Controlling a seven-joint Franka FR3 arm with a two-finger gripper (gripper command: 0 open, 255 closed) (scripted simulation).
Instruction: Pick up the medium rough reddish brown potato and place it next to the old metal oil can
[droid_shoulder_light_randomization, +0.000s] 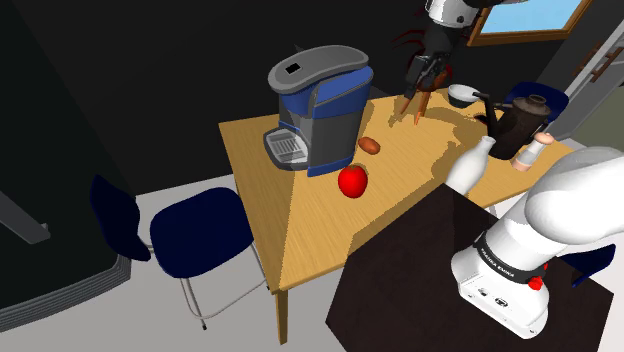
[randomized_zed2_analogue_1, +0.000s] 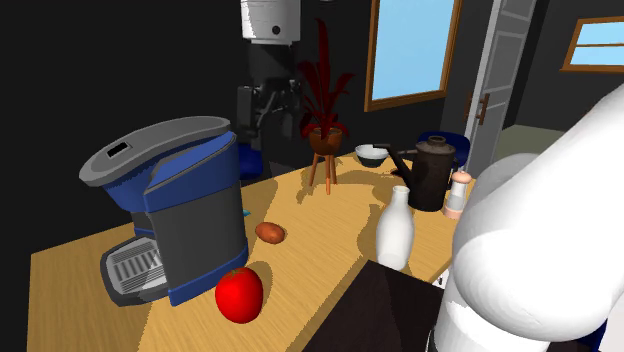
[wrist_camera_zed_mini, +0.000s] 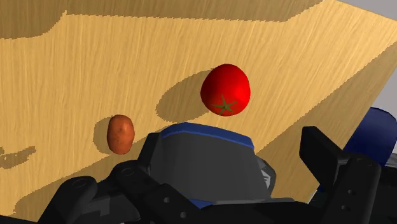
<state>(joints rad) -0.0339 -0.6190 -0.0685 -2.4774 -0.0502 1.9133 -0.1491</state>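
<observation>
We see black two-finger claw (wrist_camera_zed_mini: 234, 139) spread, empty, high off to the side of blue-grey coffee machine (droid_shoulder_light_randomization: 318, 110). Rough reddish-brown potato (droid_shoulder_light_randomization: 370, 146) & red tomato (droid_shoulder_light_randomization: 352, 181) lie beside machine's base.

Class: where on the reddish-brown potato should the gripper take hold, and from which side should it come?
Probably across its narrow middle, from straight above. The potato lies flat on the wooden table, an oval on its side, so its short width suits a pinch. The coffee maker stands close beside it, leaving the top freest.
</observation>
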